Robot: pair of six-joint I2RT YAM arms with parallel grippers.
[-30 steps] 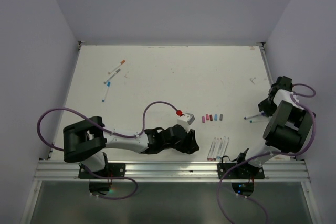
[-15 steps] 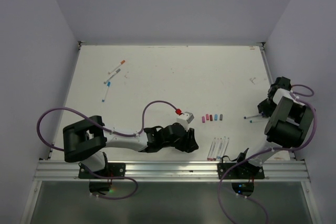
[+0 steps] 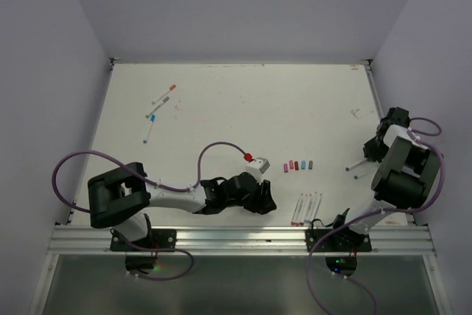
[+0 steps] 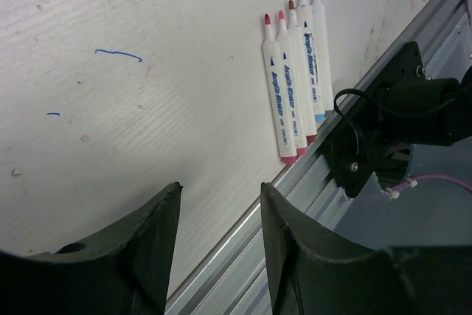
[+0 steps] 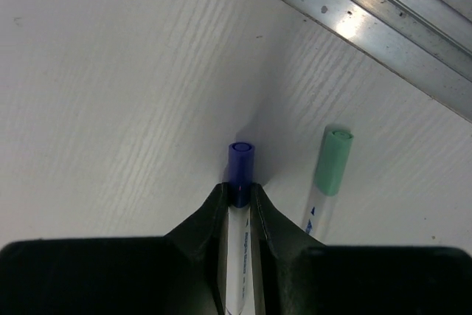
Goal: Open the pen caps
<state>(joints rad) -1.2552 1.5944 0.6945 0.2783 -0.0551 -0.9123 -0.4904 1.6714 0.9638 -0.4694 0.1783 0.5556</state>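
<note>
My right gripper (image 5: 237,194) is shut on a white pen (image 5: 238,256) just behind its dark blue pen cap (image 5: 241,158), which sticks out past the fingertips. A second pen with a green cap (image 5: 332,160) lies beside it on the right. From above, my right gripper (image 3: 372,152) is at the table's right side, with the held pen (image 3: 356,164) pointing left. Several uncapped pens (image 4: 295,71) lie side by side near the front rail. My left gripper (image 4: 220,187) hangs open and empty over the table, left of them. Several loose pen caps (image 3: 299,164) sit in a row.
The metal front rail (image 4: 243,256) runs just under my left fingers, with the right arm's base (image 4: 398,123) beyond it. A metal side rail (image 5: 369,5) lies ahead of the right gripper. More pens (image 3: 162,97) lie at the far left.
My right gripper has shut on the blue-capped pen, and that pen has tilted slightly in the top view. The left arm has shifted a little to the left.
</note>
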